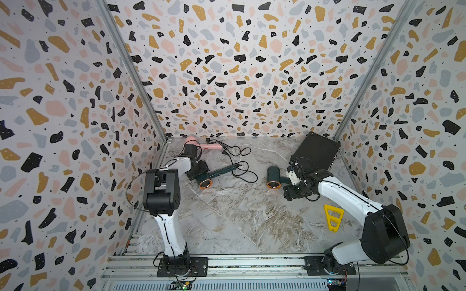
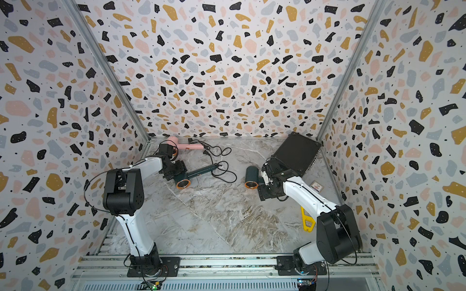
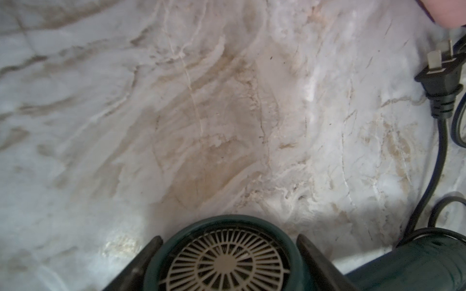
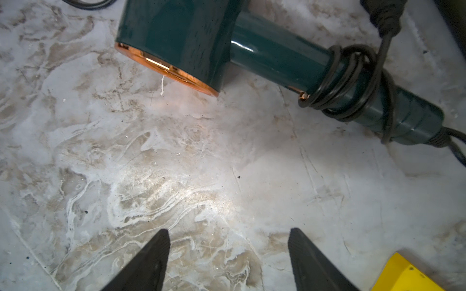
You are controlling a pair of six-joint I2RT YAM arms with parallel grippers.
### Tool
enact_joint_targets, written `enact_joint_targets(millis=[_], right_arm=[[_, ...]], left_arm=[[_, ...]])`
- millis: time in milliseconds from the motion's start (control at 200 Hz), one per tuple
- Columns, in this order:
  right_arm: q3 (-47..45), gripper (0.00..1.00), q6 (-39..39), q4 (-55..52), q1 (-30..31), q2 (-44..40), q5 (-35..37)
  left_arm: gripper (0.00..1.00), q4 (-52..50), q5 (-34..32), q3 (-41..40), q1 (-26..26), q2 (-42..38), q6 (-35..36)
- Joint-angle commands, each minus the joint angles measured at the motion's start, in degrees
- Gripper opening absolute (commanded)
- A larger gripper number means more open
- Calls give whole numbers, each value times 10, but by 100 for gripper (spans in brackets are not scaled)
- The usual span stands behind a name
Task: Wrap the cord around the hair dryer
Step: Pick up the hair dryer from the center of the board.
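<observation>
Gripping the round barrel of a dark green plastic hair dryer (image 3: 227, 262), the left gripper (image 3: 228, 239) is shown clamped on it. Its two black fingers (image 3: 142, 264) are pressed to either side of the barrel, beside the pale round rear grille. This dryer is laid on the grey-and-tan marble tabletop (image 1: 239, 214) toward the back left, with its copper-ringed nozzle turned to the front and its handle pointed toward the middle. Its black cord (image 1: 245, 176) is left unwound and is spread in loose loops on the marble off the end of the handle. A black two-pin plug (image 3: 440, 83) is seen lying flat close by.

The right gripper (image 4: 228, 231) is held over bare marble with its jaws apart and nothing between them. Just beside it, a second dark green hair dryer (image 4: 277, 55) is laid on its side, with a coiled black cord (image 4: 345, 83) wrapped several times round its handle.

Farther out, a yellow plastic triangular piece with cut-outs (image 1: 332, 219) is seen flat on the table near the right arm. A pale pink hair dryer (image 1: 209, 146) is placed along the back wall behind the left gripper. A flat black square case (image 1: 315, 151) is set in the back right corner.
</observation>
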Motion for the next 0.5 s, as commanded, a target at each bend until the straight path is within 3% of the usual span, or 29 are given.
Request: enact_joint_targets(millis=[0,255,496], right_arm=[[-4,77,-3,-13,2,-18,9],[2,77,-20,-6,3,-31,4],[53,70,-40,27,2,-30,-96]], left_arm=[[69,-9,11,-8,1,32,11],[46,-32,14,-6,1,2,28],[20,-127,45,31,1,-109,79]])
